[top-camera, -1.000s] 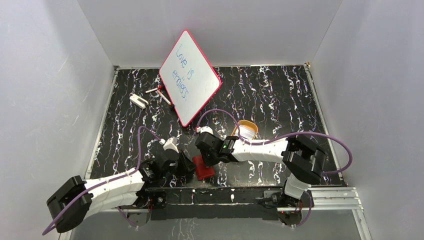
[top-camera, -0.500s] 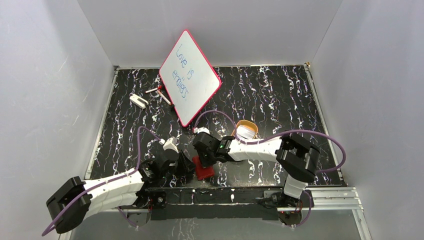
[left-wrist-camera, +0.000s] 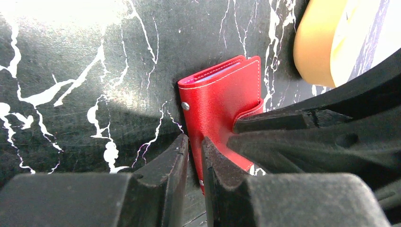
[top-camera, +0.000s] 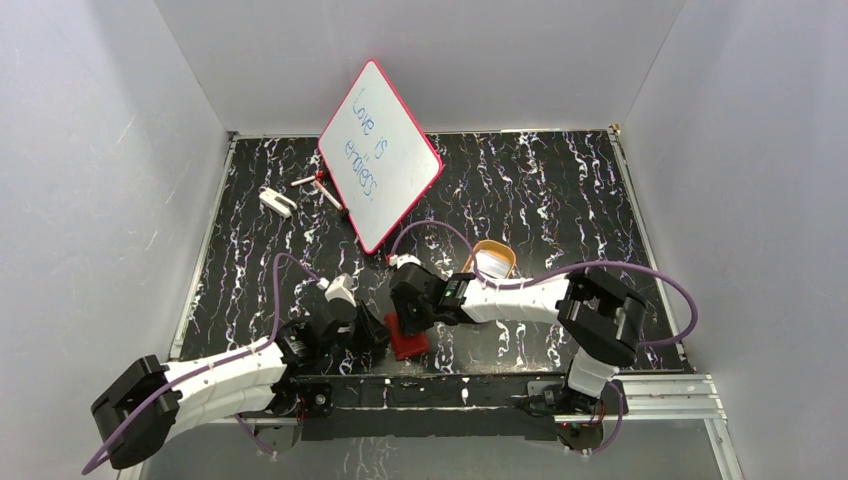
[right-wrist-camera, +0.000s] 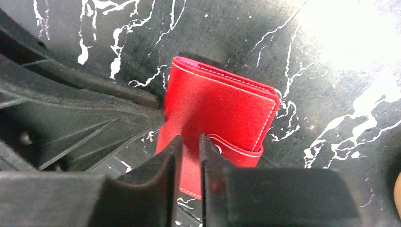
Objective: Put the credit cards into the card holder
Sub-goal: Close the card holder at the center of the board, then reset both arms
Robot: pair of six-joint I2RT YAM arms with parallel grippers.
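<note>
Right gripper (top-camera: 407, 312) has nudged slightly left and, from above, hangs just over the card holder (top-camera: 407, 343), low centre of frame, with the left gripper (top-camera: 372, 330) touching its left side. Left wrist now: fingers nearly pressed together, the card holder (left-wrist-camera: 222, 99) slanting down from upper right, its edge running into their slit, so a pinch, I'd say. Right wrist: the red face sits dead ahead, slim gap between the fingers; gripping or not, I cannot tell.
</note>
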